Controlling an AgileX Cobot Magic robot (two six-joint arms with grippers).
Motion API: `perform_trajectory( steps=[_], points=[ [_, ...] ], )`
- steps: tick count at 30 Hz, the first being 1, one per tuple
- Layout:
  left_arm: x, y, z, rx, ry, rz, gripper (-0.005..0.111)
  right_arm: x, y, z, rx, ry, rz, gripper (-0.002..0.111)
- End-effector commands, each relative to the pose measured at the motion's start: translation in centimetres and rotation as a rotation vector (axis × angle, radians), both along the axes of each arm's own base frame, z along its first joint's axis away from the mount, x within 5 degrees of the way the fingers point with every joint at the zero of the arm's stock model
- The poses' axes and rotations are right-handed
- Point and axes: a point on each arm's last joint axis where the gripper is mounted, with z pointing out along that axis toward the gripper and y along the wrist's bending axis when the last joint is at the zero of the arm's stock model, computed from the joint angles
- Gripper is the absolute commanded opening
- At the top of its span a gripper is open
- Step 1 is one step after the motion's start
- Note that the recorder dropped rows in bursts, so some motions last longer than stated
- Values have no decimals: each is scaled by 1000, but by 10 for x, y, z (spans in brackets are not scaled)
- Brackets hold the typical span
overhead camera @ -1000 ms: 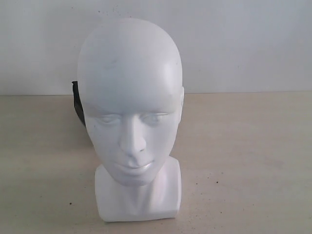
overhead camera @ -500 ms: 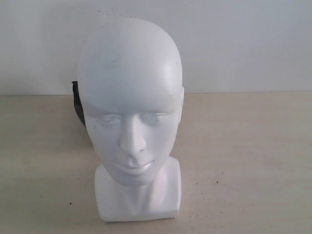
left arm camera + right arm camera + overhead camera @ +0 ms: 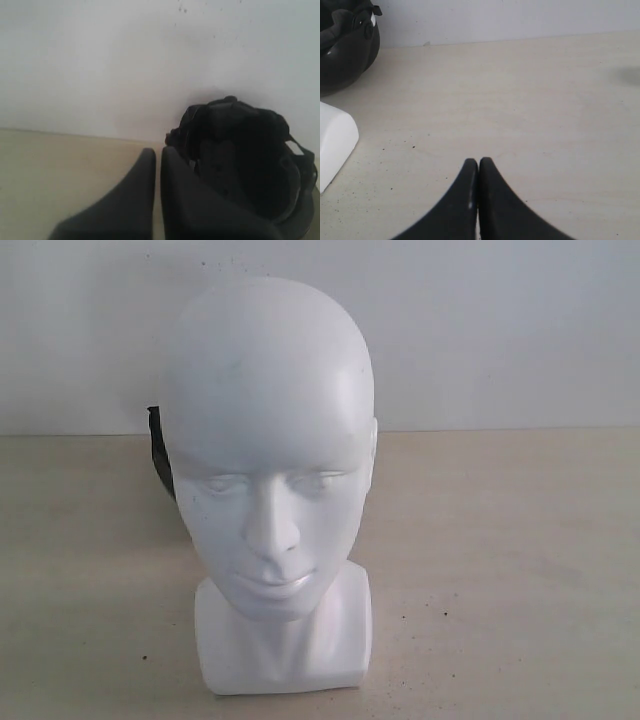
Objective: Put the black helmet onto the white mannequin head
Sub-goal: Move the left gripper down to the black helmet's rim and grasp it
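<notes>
Left hand (image 3: 156, 149) first: its two dark fingers are pressed together, closed on nothing, low over the desk (image 3: 60, 170). Just past them sits the black helmet (image 3: 240, 160), its opening turned this way, with padded lining and straps on show; whether a finger touches it I cannot tell. Right hand (image 3: 478, 160), same story: fingers shut tight, empty, above bare speckled desk. Off to its side are the helmet, with a small white tag (image 3: 372, 19) too small to read, and the squarish base of the white mannequin head (image 3: 335, 145). From the exterior view the head stands upright, facing the camera. The helmet is only a dark sliver behind it.
</notes>
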Motion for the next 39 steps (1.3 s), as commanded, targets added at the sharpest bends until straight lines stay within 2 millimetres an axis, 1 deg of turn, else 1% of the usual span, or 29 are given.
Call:
perform_trajectory(
  steps=[1, 4, 6, 12, 14, 15, 17, 22, 24, 25, 29, 34, 39],
  points=[
    [29, -6, -4, 5, 215, -19, 4, 0, -1, 1, -8, -17, -5, 0],
    [46, -10, -8, 39, 345, -61, 4, 0, -1, 1, -8, -17, -5, 0],
    [55, -15, -10, 25, 397, -113, 4, 0, -1, 1, -8, -17, -5, 0],
    [84, -35, -12, -51, 398, -297, 5, 0, -1, 1, -8, -17, -5, 0],
    [94, -38, -15, -53, 405, -327, 7, 0, 0, 1, -8, -11, -4, 0],
    [100, -39, -16, -56, 405, -328, 11, 0, 0, 1, -8, -11, -4, 0],
    [110, -39, -20, -56, 412, -328, 21, 0, 0, 1, -8, -11, -4, 0],
    [131, -40, -35, -63, 442, -321, 57, 0, 0, 1, -8, -11, -4, 0],
    [140, -41, -44, -94, 456, -299, 66, 0, 0, 1, -8, -11, -4, 0],
    [145, -41, -49, -114, 463, -290, 69, 0, 0, 1, -8, -11, -4, 0],
    [162, -43, -67, -149, 483, -273, 69, 0, 0, 1, -8, -11, -4, 0],
    [182, -43, -83, -124, 479, -274, 69, 0, 0, 1, -8, -11, -4, 0],
    [200, -44, -103, -126, 504, -272, 69, 0, 0, 1, -8, -11, -4, 0]
  ],
)
